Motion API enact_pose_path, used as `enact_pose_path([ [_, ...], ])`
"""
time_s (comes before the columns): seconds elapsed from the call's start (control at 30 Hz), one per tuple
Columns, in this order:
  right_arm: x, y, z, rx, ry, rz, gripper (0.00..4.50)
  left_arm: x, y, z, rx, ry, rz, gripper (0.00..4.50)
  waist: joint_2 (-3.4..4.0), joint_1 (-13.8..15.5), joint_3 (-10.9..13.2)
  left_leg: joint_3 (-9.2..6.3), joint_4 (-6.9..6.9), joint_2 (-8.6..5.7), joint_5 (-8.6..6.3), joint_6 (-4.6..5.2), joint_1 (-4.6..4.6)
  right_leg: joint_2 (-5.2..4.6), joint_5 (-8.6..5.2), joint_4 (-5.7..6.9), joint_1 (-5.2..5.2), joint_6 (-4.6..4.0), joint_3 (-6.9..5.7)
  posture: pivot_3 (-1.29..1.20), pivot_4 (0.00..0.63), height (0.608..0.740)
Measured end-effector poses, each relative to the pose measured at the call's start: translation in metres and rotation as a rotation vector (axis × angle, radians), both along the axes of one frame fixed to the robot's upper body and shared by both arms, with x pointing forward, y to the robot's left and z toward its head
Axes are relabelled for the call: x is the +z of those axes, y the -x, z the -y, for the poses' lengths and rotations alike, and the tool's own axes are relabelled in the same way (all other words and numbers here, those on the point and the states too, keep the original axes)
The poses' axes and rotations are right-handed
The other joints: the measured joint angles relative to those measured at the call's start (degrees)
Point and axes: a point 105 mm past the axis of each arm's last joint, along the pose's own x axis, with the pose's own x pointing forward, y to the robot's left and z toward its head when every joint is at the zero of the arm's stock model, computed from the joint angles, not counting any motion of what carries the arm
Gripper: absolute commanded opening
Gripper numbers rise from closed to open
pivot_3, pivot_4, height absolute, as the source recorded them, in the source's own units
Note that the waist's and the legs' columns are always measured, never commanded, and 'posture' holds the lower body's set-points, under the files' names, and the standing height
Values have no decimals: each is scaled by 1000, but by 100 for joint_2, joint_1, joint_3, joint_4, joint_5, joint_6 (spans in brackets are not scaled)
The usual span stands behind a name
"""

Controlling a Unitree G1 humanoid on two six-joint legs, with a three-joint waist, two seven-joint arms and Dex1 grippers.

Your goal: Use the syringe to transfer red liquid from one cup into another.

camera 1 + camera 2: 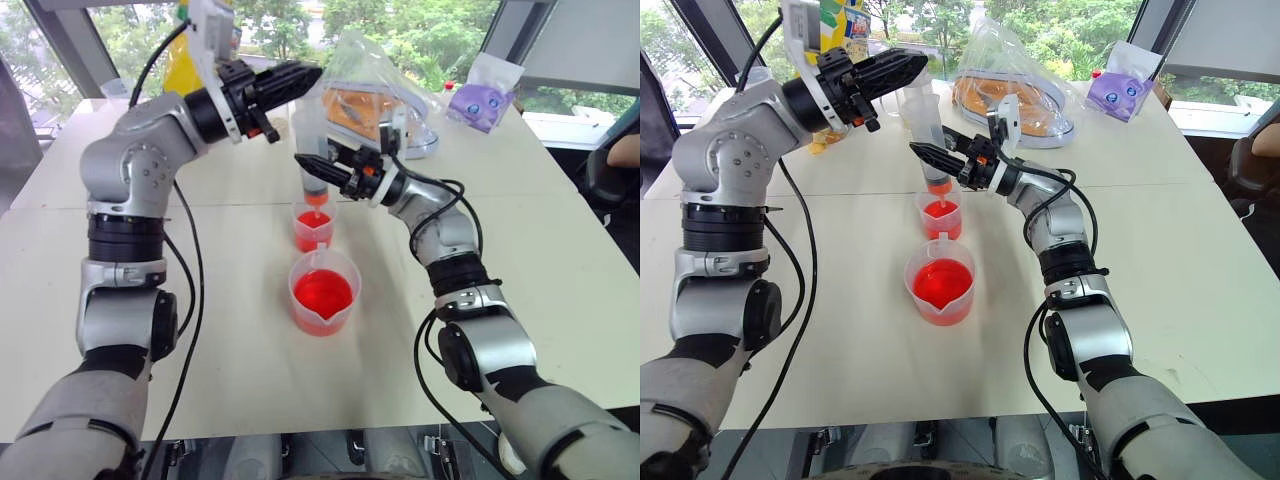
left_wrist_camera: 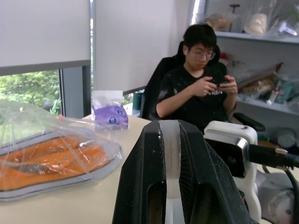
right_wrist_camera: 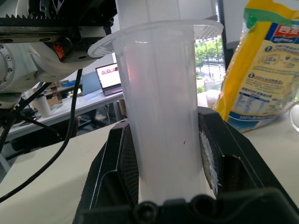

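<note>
The syringe (image 1: 310, 135) stands upright over the small clear cup (image 1: 313, 228), its orange-red tip just above the rim. My right gripper (image 1: 305, 162) is shut on the barrel (image 3: 161, 116) from the right. My left gripper (image 1: 312, 73) reaches in from the left at the syringe's top, fingers (image 2: 140, 177) shut on the pale plunger rod (image 2: 172, 154). Red liquid (image 1: 312, 238) sits in the small cup. Just in front stands the wider spouted beaker (image 1: 350, 272), with red liquid (image 1: 322, 293) filling its lower part.
At the back of the pale table (image 1: 230, 340) lie a clear bag of orange things (image 1: 370, 95) and a purple pouch (image 1: 480, 100). A yellow bag (image 1: 180, 60) stands back left. A person (image 2: 201, 84) sits at the far right edge.
</note>
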Motion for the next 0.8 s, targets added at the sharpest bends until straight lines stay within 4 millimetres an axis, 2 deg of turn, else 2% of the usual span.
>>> enact_pose_path([
  [0.8, 4, 5, -4, 43, 29, -25, 1409, -21, 7, -4, -1, -27, 18, 55, 0, 15, 0, -1, 1, -1, -12, 21, 0, -2, 0, 1, 0, 0, 0, 0, 150, 740],
])
